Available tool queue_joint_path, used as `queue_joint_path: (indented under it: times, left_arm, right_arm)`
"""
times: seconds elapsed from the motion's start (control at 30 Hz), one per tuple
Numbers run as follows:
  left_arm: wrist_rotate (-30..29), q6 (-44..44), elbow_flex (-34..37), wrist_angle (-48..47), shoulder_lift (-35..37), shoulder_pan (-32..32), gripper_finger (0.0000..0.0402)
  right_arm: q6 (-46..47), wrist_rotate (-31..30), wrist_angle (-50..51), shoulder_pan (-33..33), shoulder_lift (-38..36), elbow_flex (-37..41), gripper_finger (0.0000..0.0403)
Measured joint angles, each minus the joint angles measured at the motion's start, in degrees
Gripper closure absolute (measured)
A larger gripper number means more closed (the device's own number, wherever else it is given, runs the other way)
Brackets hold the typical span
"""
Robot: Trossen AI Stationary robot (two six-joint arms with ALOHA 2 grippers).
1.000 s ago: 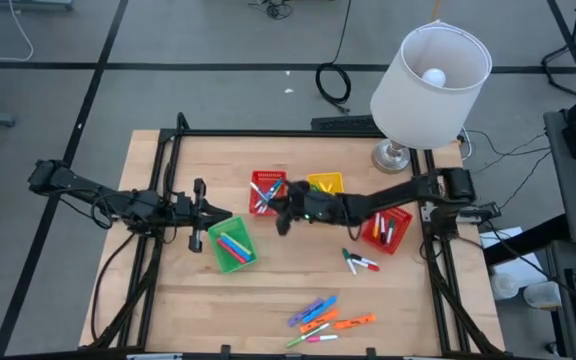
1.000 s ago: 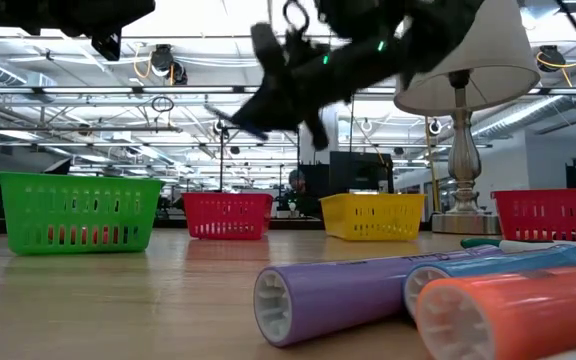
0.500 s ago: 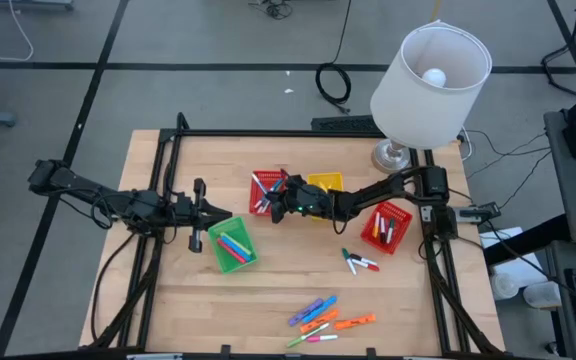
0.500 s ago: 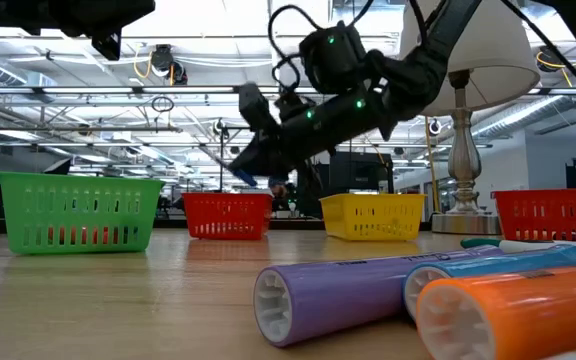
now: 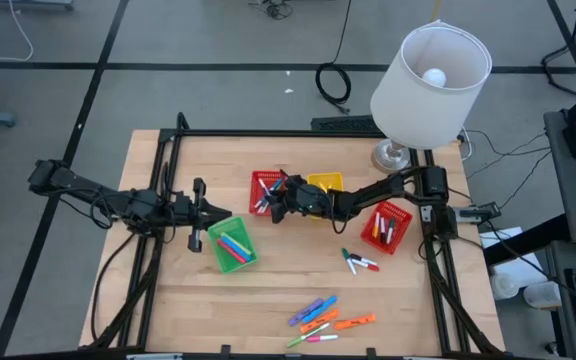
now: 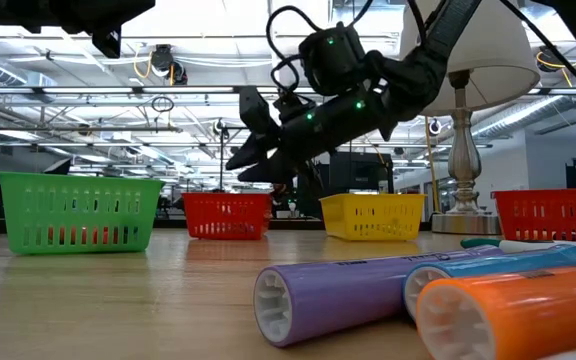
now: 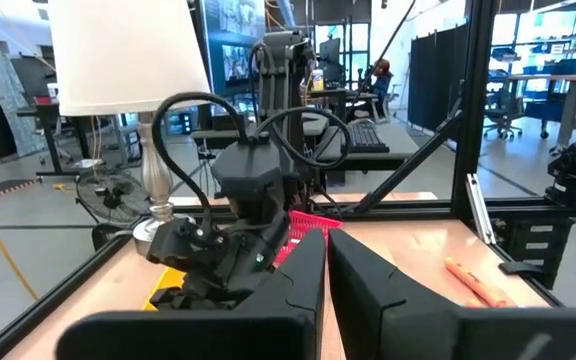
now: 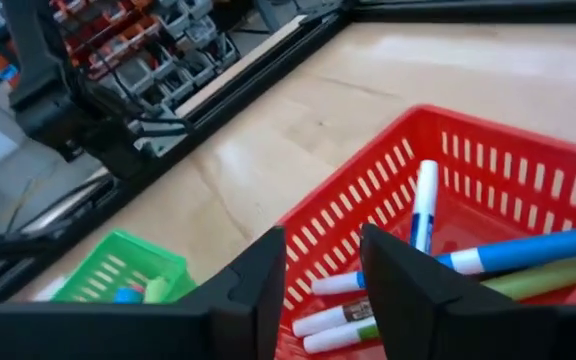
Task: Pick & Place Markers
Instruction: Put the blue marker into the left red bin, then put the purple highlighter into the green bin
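My right gripper (image 5: 274, 203) (image 6: 246, 140) hangs open just above the left red basket (image 5: 266, 190) (image 8: 438, 118), with nothing between its fingers (image 8: 323, 275). Inside that basket lie several markers, among them a blue one (image 8: 528, 250) and a white-and-blue one (image 8: 423, 205). More markers lie loose on the table: a small group (image 5: 360, 263) at mid right and a bigger group (image 5: 328, 318) near the front edge, where the low view shows a purple one (image 6: 348, 295). My left gripper (image 5: 218, 217) (image 7: 326, 270) waits shut beside the green basket (image 5: 230, 244).
A yellow basket (image 5: 325, 183) stands right of the left red basket, under my right arm. A second red basket (image 5: 388, 227) with markers stands at the right. A lamp (image 5: 430, 75) stands at the far right corner. A black frame (image 5: 168, 160) runs along the table's edges.
My right gripper has moved toward the table's far edge and down, to a place over the left red basket. It has opened there. The blue marker that showed at its fingertips half a second ago is gone from between them.
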State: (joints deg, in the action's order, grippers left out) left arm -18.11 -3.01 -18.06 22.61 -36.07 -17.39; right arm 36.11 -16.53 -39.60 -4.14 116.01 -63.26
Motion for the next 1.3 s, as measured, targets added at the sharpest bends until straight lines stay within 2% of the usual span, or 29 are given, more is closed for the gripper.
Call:
queue_joint_path:
  times: [0.07,0.17,0.27,0.33,0.4,0.47,0.6,0.7,0.8,0.93,1.03,1.2,1.3]
  left_arm:
    - [0.0,0.1,0.0,0.0,0.0,0.0,0.0376]
    - [0.0,0.2,0.0,-0.2,0.0,0.0,0.0376]
    - [0.1,0.2,0.0,-0.7,0.0,0.0,0.0376]
    - [0.1,0.2,0.0,-1.1,0.0,0.0,0.0376]
    - [0.1,0.3,0.0,-1.7,0.0,0.0,0.0376]
    - [0.2,0.3,0.0,-1.9,0.0,0.0,0.0376]
    - [0.2,1.6,0.0,-1.9,0.0,0.0,0.0376]
    - [0.2,2.7,0.0,-1.9,0.0,0.0,0.0376]
    - [0.2,3.2,0.0,-1.9,0.0,0.0,0.0376]
    - [0.2,3.3,0.0,-1.9,0.0,0.0,0.0376]
    - [0.2,3.3,0.0,-2.0,0.0,0.0,0.0376]
    - [0.1,2.7,0.0,-2.4,0.0,0.0,0.0376]
    - [0.0,2.7,0.0,-2.7,0.0,0.0,0.0376]
  right_arm:
    - [-2.2,0.7,-0.1,0.0,-0.4,0.0,0.0281]
    - [-6.1,6.8,-0.2,0.2,-4.1,0.1,0.0285]
    - [-11.9,12.5,0.1,3.3,-11.6,0.0,0.0293]
    - [-17.9,12.4,4.7,7.8,-18.1,0.0,0.0304]
    - [-24.5,8.7,11.9,13.4,-24.5,-0.1,0.0319]
    - [-31.0,2.0,20.7,20.1,-31.0,-0.1,0.0337]
    - [-39.4,-20.0,35.6,36.5,-41.8,0.0,0.0382]
    - [-40.5,-36.1,38.7,48.5,-47.6,1.8,0.0398]
    - [-40.0,-46.7,37.0,57.8,-51.9,7.0,0.0394]
    - [-34.0,-53.6,35.3,66.0,-56.5,17.5,0.0401]
    - [-29.1,-56.5,27.5,67.6,-58.4,27.0,0.0400]
    - [-28.9,-48.6,11.7,64.1,-58.2,38.2,0.0402]
    - [-33.0,-47.8,5.1,63.3,-58.1,41.9,0.0402]
